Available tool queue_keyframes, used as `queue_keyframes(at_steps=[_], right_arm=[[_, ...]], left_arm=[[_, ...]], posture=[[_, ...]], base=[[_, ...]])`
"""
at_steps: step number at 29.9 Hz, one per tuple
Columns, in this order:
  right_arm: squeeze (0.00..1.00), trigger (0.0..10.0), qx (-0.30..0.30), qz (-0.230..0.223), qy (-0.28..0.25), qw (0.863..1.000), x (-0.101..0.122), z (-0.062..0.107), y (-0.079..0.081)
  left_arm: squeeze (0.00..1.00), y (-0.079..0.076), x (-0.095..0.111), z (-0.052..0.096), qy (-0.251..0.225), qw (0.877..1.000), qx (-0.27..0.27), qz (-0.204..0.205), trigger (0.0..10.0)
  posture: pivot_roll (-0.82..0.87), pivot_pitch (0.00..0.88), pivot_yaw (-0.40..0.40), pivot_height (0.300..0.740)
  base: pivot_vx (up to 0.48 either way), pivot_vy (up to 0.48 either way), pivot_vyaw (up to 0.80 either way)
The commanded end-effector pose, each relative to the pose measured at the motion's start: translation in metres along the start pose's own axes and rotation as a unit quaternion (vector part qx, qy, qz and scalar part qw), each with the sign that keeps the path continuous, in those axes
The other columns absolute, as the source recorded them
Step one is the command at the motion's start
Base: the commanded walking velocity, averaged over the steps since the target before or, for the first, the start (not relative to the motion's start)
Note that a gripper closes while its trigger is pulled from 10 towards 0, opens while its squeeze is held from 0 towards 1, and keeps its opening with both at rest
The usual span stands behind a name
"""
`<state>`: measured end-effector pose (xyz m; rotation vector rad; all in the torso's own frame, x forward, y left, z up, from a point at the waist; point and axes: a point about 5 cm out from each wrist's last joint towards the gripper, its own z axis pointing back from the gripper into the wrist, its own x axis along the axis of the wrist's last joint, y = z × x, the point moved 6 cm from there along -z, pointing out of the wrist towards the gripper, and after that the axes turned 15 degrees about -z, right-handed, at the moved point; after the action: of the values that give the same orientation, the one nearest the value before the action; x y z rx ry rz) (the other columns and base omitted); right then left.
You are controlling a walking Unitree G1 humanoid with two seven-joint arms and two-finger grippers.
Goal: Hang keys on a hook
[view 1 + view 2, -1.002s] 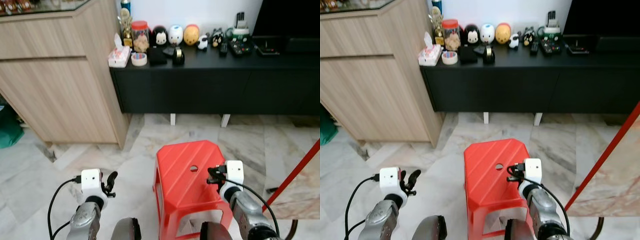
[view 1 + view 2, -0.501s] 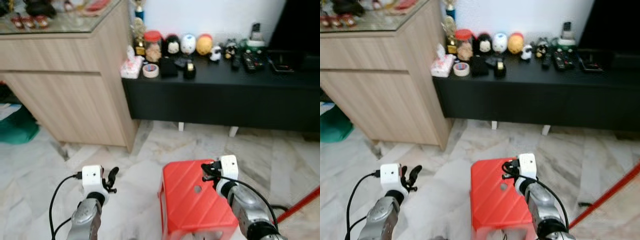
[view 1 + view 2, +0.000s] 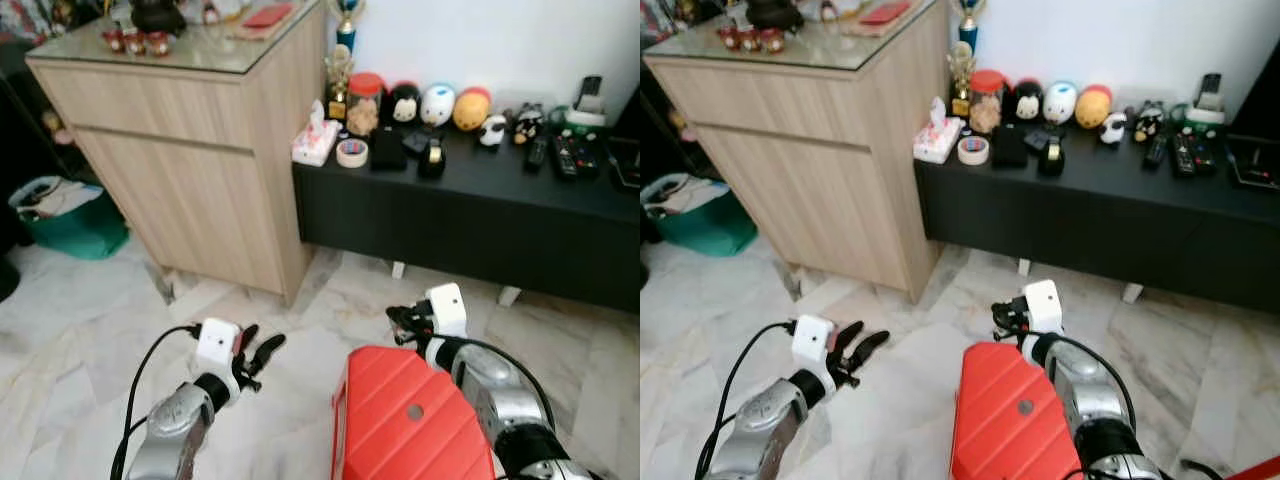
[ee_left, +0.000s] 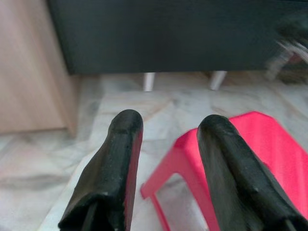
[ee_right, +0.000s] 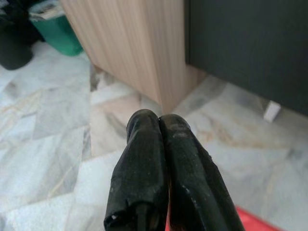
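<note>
The two head views looked forward and down from above the arms, taking in the pale marble floor (image 3: pixel 90 310), a light wooden cabinet with a glass top (image 3: pixel 200 160) and a long black low surface (image 3: pixel 1110 200) against the white wall. Both showed the same scene, slightly offset sideways. The left wrist view looked close along the left hand (image 4: pixel 168 168), past its parted black fingers (image 4: pixel 110 173), toward a red plastic stool (image 4: pixel 250 144) and the black surface's front. The right wrist view looked along the right hand (image 5: pixel 161 168) at the cabinet's corner and floor, which the head views also showed.
</note>
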<state>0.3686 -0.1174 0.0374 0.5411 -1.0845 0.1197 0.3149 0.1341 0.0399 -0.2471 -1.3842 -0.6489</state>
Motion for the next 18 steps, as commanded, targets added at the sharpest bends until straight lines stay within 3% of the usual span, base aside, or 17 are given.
queue_keyframes(at_steps=[1,4,7,9,18], right_arm=[[0.00,10.0,-0.002,0.000,0.002,1.000,0.008,0.000,0.003],[0.00,10.0,0.005,-0.003,-0.010,1.000,0.020,-0.001,0.012],[0.00,10.0,0.046,-0.007,-0.027,0.999,0.039,0.000,0.037],[0.00,10.0,0.060,0.011,-0.019,0.998,0.044,0.003,0.050],[0.00,10.0,0.100,0.020,0.014,0.995,0.047,0.010,0.084]], left_arm=[[0.00,-0.014,0.008,-0.002,-0.008,0.999,-0.047,-0.007,10.0],[0.00,-0.021,0.013,-0.003,-0.010,0.997,-0.071,-0.013,10.0],[0.00,-0.029,0.027,-0.007,-0.024,0.995,-0.094,-0.015,10.0],[0.00,-0.035,0.034,-0.008,-0.027,0.992,-0.121,-0.036,10.0],[0.00,-0.038,0.035,-0.009,-0.017,0.990,-0.135,-0.048,10.0]], posture=[[-0.02,0.000,0.011,0.716],[-0.02,0.000,0.008,0.716],[-0.02,0.000,0.007,0.716],[-0.02,0.000,0.004,0.716],[-0.03,0.000,0.004,0.716]], base=[[0.000,0.000,0.00],[0.000,0.000,0.00],[0.000,0.000,0.00],[0.000,0.000,0.00],[0.000,0.000,0.00]])
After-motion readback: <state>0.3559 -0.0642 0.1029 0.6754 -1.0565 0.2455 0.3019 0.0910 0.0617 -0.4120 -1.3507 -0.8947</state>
